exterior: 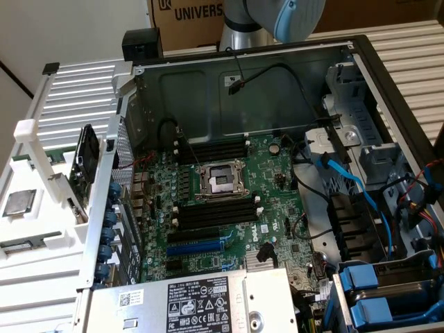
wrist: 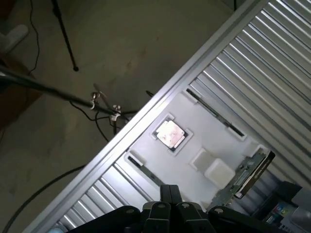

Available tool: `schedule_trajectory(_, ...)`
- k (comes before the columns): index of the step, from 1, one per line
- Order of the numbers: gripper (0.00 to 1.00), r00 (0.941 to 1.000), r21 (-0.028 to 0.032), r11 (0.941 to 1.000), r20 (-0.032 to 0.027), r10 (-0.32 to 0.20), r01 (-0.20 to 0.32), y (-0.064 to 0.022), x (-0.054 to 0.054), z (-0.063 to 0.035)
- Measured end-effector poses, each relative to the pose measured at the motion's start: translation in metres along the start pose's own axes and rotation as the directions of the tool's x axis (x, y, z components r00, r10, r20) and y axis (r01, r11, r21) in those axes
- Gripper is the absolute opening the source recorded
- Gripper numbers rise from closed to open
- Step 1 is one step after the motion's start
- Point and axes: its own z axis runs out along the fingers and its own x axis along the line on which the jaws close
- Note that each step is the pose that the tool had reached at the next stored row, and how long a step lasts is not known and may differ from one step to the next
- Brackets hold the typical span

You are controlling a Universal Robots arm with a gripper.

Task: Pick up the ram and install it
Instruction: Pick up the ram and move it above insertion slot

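My gripper (wrist: 170, 195) hangs above a white tray (wrist: 204, 128) at the table's edge. Its fingers are shut together with nothing between them. The tray holds a square processor chip (wrist: 170, 133) and two long holders, each with a thin dark strip standing on edge (wrist: 214, 114) (wrist: 143, 167). I cannot tell which strip is the ram. The nearer strip runs under my fingertips. In the exterior view the same tray (exterior: 41, 229) lies left of the open computer case. The motherboard's black memory slots (exterior: 211, 149) (exterior: 215, 211) lie on either side of the processor socket (exterior: 222, 179).
A drive-like part stands on edge at the tray's end (wrist: 252, 172) (exterior: 83, 163). The case (exterior: 361, 62) has tall metal walls, loose black and blue cables (exterior: 347, 180), and a power supply (exterior: 201, 302) at the front. The arm's joint (exterior: 291, 17) is above the case's back wall. Beyond the table edge are a bare floor and a tripod (wrist: 65, 39).
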Motion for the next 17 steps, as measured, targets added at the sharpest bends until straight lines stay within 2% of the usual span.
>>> schedule_trajectory(3, 0.11, 0.9985, 0.0037, 0.9985, -0.0031, -0.054, 0.054, 0.0000, 0.0001, 0.0000)
schedule_trajectory(4, 0.11, 0.9958, 0.0059, 0.9958, -0.0056, -0.091, 0.091, 0.0000, 0.0000, -0.0001)
schedule_trajectory(6, 0.11, 0.9920, 0.0076, 0.9920, -0.0082, -0.126, 0.126, 0.0000, 0.0000, -0.0001)
schedule_trajectory(8, 0.11, 0.9866, 0.0121, 0.9866, -0.0091, -0.163, 0.163, 0.0001, 0.0000, -0.0001)
schedule_trajectory(11, 0.11, 0.9769, 0.0237, 0.9766, -0.0065, -0.214, 0.214, 0.0001, 0.0000, -0.0001)
schedule_trajectory(14, 0.11, 0.9659, 0.0409, 0.9650, -0.0004, -0.259, 0.259, 0.0000, 0.0001, -0.0001)
schedule_trajectory(17, 0.11, 0.9522, 0.0558, 0.9508, 0.0035, -0.306, 0.305, -0.0001, 0.0001, -0.0001)
